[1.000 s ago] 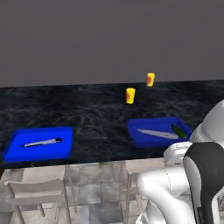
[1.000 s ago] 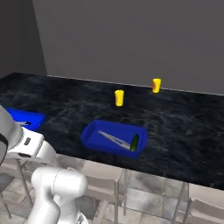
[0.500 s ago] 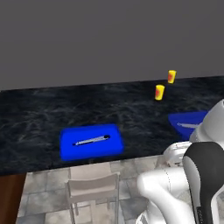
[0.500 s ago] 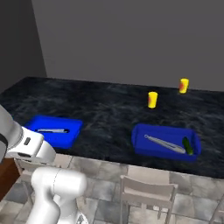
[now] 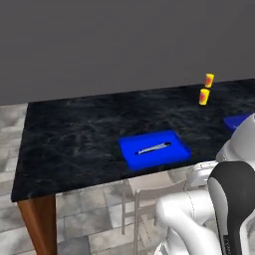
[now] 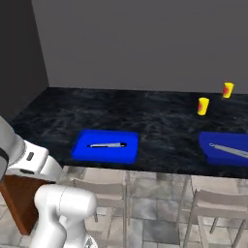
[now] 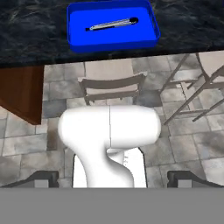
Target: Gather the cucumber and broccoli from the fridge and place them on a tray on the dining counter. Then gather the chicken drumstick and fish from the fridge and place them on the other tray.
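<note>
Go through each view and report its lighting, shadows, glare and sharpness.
Left base view: flat, even light, no glare, the blue tray soft-edged on the dining counter. Right base view: the same flat light, with the wall darker on the left. Hand view: crisp enough to show the thin grey utensil; faint chair shadows on the floor tiles.

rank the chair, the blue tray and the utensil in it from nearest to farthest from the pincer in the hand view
1. Chair, on the tiled floor just past the open pincer.
2. Blue tray, on the dining counter beyond the chair.
3. Utensil, lying inside the tray toward its far side.
</note>
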### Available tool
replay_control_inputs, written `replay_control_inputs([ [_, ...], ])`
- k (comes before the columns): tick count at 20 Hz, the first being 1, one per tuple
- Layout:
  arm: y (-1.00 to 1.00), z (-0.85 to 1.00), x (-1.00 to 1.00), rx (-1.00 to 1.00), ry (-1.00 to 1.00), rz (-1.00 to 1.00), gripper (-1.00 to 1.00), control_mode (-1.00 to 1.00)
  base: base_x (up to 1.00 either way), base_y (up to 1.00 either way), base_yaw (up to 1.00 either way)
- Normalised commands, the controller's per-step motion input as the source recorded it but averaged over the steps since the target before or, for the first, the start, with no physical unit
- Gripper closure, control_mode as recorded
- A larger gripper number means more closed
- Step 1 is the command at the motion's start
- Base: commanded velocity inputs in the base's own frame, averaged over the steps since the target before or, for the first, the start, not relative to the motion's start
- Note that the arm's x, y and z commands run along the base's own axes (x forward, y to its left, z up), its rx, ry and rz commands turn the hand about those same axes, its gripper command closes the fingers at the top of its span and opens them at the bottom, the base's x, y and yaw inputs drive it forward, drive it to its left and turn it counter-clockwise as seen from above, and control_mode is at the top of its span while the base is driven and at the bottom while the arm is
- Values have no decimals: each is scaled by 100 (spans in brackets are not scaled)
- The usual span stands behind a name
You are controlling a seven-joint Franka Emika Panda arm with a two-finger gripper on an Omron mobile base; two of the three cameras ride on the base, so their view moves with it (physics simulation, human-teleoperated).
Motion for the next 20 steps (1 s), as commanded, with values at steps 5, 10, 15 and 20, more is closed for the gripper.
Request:
replay_control_inputs([
  [5,0,0,0,0,0,0,-100,100,-39,100,-25],
  [10,0,0,0,0,0,0,-100,100,-29,100,-25],
  [15,0,0,0,0,0,0,-100,100,-12,100,-24],
  [20,0,0,0,0,0,0,-100,100,0,100,-22],
])
